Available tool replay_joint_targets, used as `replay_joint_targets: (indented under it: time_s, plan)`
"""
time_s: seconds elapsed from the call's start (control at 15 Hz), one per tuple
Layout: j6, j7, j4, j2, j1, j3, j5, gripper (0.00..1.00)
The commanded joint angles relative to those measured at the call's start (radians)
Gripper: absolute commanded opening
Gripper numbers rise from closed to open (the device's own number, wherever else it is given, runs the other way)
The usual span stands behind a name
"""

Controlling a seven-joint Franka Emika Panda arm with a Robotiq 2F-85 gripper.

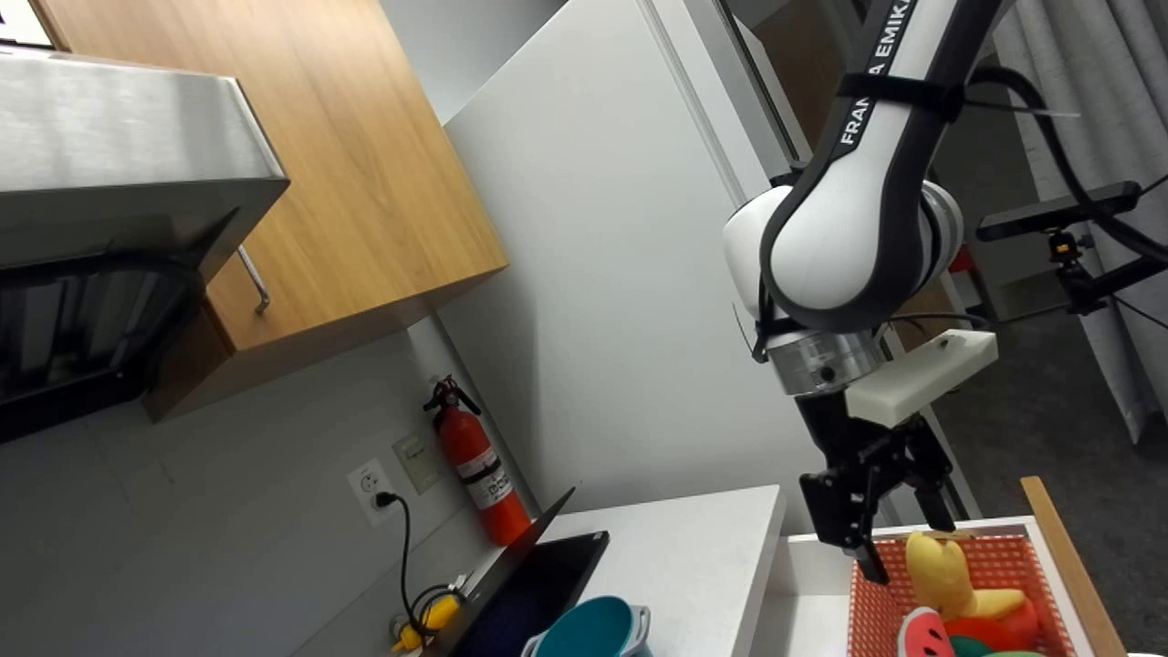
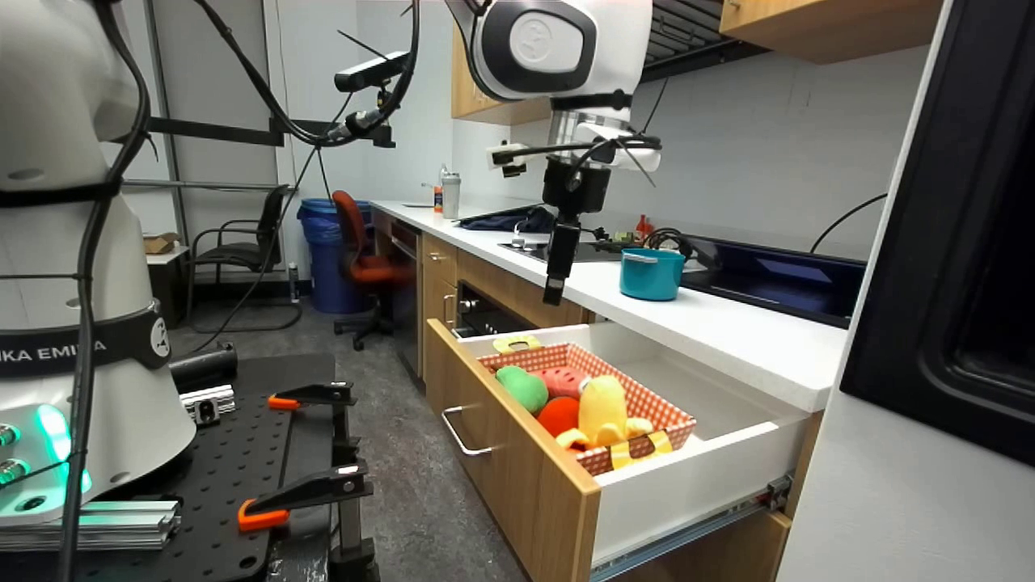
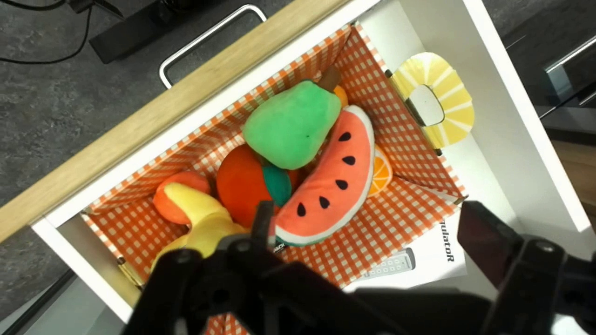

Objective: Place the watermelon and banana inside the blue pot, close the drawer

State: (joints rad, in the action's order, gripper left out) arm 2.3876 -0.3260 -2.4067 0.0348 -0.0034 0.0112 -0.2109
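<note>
My empty, wide-spread end effector (image 3: 375, 227) hangs over the unclosed drawer (image 2: 525, 477), where watermelon (image 3: 333, 184) and banana (image 3: 205, 223) both await the far blue pot (image 2: 651, 276).

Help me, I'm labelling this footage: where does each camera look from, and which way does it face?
An exterior view: higher than the counter, tilted, facing a white panel, wall on the left; shows the arm and pincer.
An exterior view: beside the open drawer, looking along the counter, wall on the right; shows base, arm, pincer.
Wrist view: on the arm's end, looking down into the basket, at watermelon and banana; only the pincer shows, fingers apart.
Both exterior views share the pot; they probably face roughly opposite ways.
</note>
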Motion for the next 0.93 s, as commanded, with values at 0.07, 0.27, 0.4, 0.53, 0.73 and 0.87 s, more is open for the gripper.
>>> replay_joint_targets:
  time_s: [0.07, 0.27, 0.4, 0.53, 0.73, 0.87]
  plan:
    - [0.03, -0.043, 0.056, 0.093, -0.01, 0.015, -0.022, 1.0]
    - [0.029, -0.057, 0.081, 0.139, -0.012, 0.026, -0.021, 1.0]
    - [0.027, -0.065, 0.1, 0.165, -0.015, 0.035, -0.023, 1.0]
    - [0.027, -0.07, 0.119, 0.19, -0.017, 0.043, -0.024, 1.0]
    - [0.023, -0.073, 0.154, 0.235, -0.019, 0.047, -0.028, 1.0]
    - [0.02, -0.075, 0.174, 0.262, -0.018, 0.05, -0.028, 1.0]
